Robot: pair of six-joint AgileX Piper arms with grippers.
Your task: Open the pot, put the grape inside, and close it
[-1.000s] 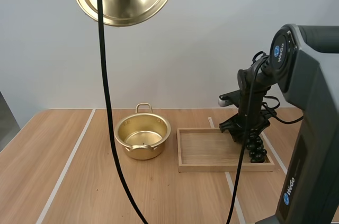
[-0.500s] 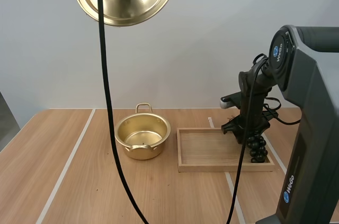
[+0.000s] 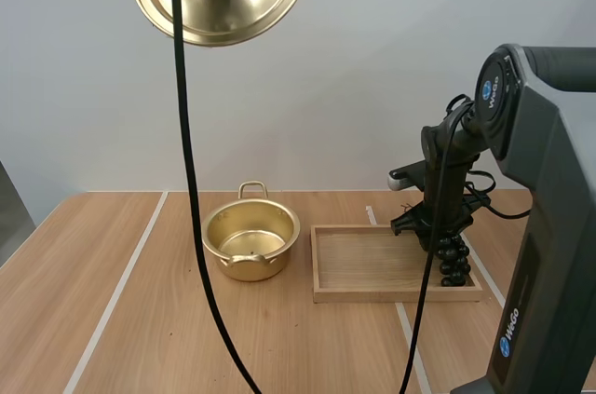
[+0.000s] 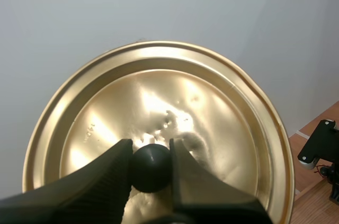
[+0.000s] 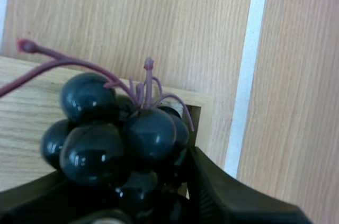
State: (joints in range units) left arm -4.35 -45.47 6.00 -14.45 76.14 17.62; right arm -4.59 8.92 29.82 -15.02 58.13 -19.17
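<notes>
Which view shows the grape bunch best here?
Right wrist view: the grape bunch sits close up, pinched in the right gripper, stems visible. The high view shows it small, hanging under that gripper at the right end of the wooden tray.

A plain pale grey wall [image 3: 391, 59], evenly lit, fills the upper half of the high view. Below it, a light wooden table [image 3: 307, 347] spans the lower frame, crossed by thin white lines [image 3: 114, 296] running front to back. A dark grey panel edge [image 3: 7, 217] shows far left.

Left gripper [image 4: 151, 154], high at 11 o'clock, pinches the lid [image 4: 212, 118] knob. Right gripper [image 3: 436, 237], low at 4 o'clock, squeezes the grapes [image 3: 453, 262].
</notes>
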